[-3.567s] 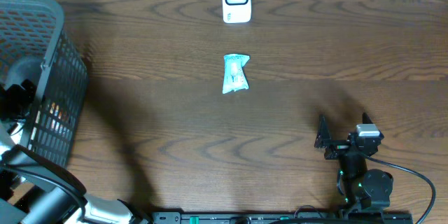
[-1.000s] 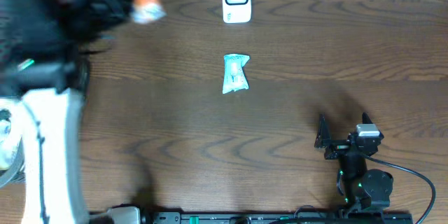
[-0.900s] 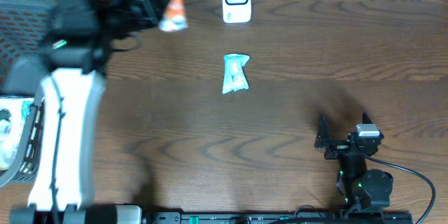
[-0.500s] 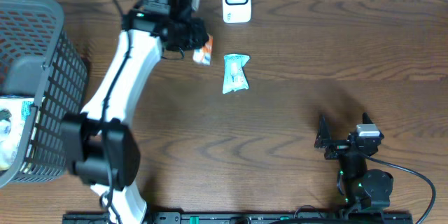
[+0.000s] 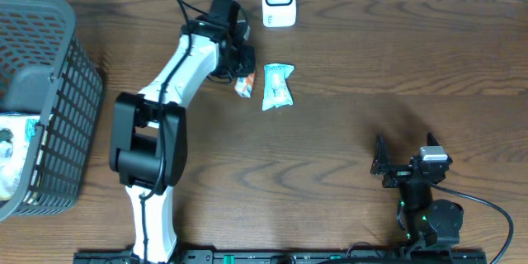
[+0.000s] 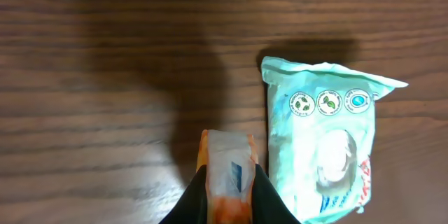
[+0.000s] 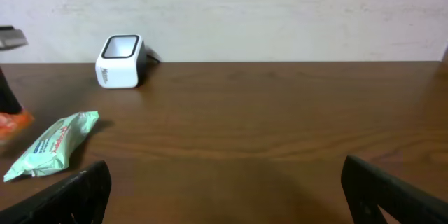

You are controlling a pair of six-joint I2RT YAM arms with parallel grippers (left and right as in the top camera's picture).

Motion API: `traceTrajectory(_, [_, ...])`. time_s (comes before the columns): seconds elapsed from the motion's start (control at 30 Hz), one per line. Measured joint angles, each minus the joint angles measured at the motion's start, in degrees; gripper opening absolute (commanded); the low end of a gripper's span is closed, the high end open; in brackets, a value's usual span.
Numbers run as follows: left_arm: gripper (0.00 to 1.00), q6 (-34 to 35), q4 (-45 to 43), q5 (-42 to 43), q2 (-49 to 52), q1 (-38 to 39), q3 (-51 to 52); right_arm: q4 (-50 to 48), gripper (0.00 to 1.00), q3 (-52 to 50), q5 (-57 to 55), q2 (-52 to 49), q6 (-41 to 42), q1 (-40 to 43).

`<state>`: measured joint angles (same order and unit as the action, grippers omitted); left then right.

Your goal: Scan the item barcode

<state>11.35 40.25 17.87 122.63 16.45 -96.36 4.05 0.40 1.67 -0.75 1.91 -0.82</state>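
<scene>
Pinching orange packet (image 6: 228, 155) in left pincer (image 6: 227, 185) (clamped), just beside green pack (image 6: 322, 147).

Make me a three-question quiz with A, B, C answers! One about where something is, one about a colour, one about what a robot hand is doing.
1. Where is the white barcode scanner? A) at the table's far edge B) in its middle C) at its near edge
2. What colour is the small packet in the left end effector? A) purple B) orange and white C) black
3. The right end effector is: A) open and empty B) shut on something C) out of view
Answers: A, it stands at the far edge; B, those colours show between the fingers; A, its fingers stand wide apart.
</scene>
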Motion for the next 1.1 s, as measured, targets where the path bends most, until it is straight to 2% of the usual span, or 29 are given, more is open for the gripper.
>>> traceTrajectory(0.2, [0.09,1.4,-1.9,0.0,1.0,1.3,0.0,0.0,0.99,0.0,0.0,0.0,0.0,0.0])
traceTrajectory(0.47, [0.08,7.1,-4.8,0.0,1.0,2.7,0.2,0.0,0.99,0.0,0.0,0.0,0.0,0.0])
traceTrajectory(0.83, [0.09,10.1,-6.0,0.1,1.0,4.3,1.7,0.0,0.99,0.0,0.0,0.0,0.0,0.0])
traceTrajectory(1.1, [0.09,12.0,-11.4,7.0,1.0,7.1,2.0,0.0,0.99,0.0,0.0,0.0,0.0,0.0])
